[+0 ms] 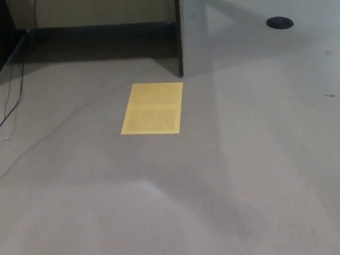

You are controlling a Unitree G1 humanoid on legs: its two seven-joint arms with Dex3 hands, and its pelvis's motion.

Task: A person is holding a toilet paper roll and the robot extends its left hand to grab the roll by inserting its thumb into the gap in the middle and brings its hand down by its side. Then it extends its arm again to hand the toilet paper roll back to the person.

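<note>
A grey floor [236,175] fills nearly the whole head view, smooth and faintly glossy, with soft shadows spreading across its lower half. Along the top edge stands a dark desk [92,26], its black side panels reaching the floor and a tan back panel between them, the space beneath it in shade. On the floor just in front of the desk's right panel lies a flat yellow sheet [153,108], rectangular and slightly skewed. A thin black cable [10,104] trails down from the desk's left side and runs off the left edge. A small black round disc [279,23] sits on the floor at the upper right. Neither robot hand appears, so their fingers cannot be judged, and the toilet paper roll is out of view.
</note>
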